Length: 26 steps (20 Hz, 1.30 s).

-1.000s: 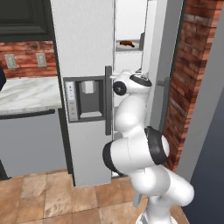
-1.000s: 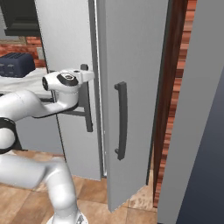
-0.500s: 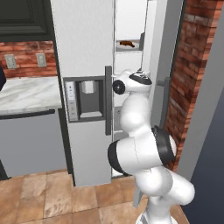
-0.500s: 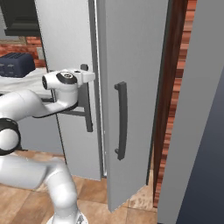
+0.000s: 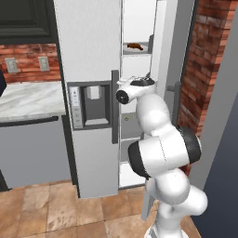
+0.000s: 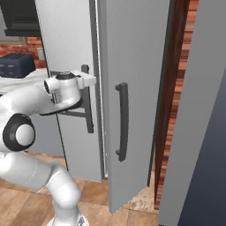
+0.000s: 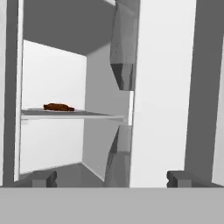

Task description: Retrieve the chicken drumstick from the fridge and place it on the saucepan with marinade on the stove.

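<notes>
The fridge stands with its right door swung open. On a white shelf inside lies the chicken drumstick, small and dark reddish-brown. My gripper is open and empty at the gap between the doors, below the drumstick's shelf and pointing into the compartment. Both dark fingertips show wide apart in the hand view. The white hand is beside the left door's handle, and its front end reaches the door edge. The saucepan and the stove are out of view.
The open door's dark handle faces the right base camera. A marble counter runs left of the fridge, with a dark toaster on it. A brick wall and a grey panel close in the right side.
The arm's elbow has shifted slightly to the right. The hand stays nearly in place at the fridge opening, and the gripper stays open.
</notes>
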{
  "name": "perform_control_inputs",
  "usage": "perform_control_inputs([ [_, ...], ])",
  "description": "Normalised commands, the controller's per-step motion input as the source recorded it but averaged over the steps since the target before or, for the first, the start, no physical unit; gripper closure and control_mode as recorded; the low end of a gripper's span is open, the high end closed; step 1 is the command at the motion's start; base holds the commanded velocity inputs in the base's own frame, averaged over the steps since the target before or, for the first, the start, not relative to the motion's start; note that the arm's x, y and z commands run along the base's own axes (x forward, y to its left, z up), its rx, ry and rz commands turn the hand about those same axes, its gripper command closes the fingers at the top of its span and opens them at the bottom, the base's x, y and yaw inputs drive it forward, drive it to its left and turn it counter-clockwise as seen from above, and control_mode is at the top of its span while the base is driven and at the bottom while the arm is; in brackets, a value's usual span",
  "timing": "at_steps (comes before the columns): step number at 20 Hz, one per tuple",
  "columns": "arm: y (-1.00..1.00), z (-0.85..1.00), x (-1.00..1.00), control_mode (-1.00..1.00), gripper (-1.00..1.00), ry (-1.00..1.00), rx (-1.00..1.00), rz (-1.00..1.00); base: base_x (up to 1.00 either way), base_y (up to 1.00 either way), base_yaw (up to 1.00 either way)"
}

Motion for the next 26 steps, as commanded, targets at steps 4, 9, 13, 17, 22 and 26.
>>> perform_control_inputs([
  [4,-0.03,-0.2,0.29,-1.0,-1.0,-0.1,0.0,0.0,0.0,0.0,0.0],
  [9,-0.02,-0.16,0.22,-1.0,-1.0,-0.15,0.0,-0.01,0.0,0.0,0.0],
  [13,-0.04,-0.02,0.08,-1.0,-1.0,-0.09,0.0,-0.13,0.0,0.0,0.0],
  [17,-0.2,0.0,0.01,-1.0,-1.0,-0.03,0.0,-0.22,0.0,0.0,0.0],
  [22,-0.41,0.0,0.0,-1.0,-1.0,0.0,0.0,-0.29,0.0,0.0,0.0],
  [26,-0.57,0.0,-0.11,-1.0,-1.0,0.0,0.0,-0.29,0.0,0.0,0.0],
])
